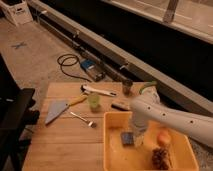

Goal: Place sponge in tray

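Over a wooden table (60, 145), the white robot arm's gripper (137, 135) hangs inside the yellow tray (117, 159), just beside the blue-grey sponge (127, 138); an orange fruit (163, 138) and a brown cluster (160, 158) lie nearby.

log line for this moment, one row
sponge: in tray | gripper: above tray, next to sponge | orange fruit: in tray
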You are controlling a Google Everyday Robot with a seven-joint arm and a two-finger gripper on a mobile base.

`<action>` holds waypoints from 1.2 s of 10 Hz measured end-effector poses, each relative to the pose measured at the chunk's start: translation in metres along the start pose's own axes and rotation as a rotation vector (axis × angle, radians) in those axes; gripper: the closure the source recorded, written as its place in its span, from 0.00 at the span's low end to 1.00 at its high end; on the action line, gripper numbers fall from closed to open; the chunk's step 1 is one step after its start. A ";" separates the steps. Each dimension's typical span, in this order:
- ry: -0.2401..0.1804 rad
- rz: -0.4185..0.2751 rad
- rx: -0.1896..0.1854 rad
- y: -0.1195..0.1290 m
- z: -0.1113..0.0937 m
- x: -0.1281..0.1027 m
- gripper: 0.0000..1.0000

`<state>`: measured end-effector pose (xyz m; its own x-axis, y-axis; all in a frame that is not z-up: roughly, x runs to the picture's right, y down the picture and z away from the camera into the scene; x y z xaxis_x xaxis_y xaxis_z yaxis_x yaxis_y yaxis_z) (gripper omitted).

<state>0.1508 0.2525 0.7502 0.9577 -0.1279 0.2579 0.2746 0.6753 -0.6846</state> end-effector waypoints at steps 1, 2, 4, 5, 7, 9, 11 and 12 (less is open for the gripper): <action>-0.012 -0.005 0.003 -0.002 0.004 0.001 0.35; -0.028 -0.010 0.001 -0.004 0.011 0.001 0.35; -0.054 -0.012 -0.023 -0.004 0.031 0.003 0.35; -0.077 -0.009 -0.029 -0.004 0.039 0.004 0.35; -0.092 -0.001 -0.028 -0.003 0.040 0.005 0.50; -0.087 -0.004 -0.033 -0.002 0.038 0.006 0.70; -0.082 -0.003 -0.025 0.001 0.036 0.007 0.88; -0.068 0.009 0.008 0.002 0.026 0.008 0.97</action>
<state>0.1568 0.2713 0.7687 0.9520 -0.0720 0.2974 0.2645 0.6821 -0.6818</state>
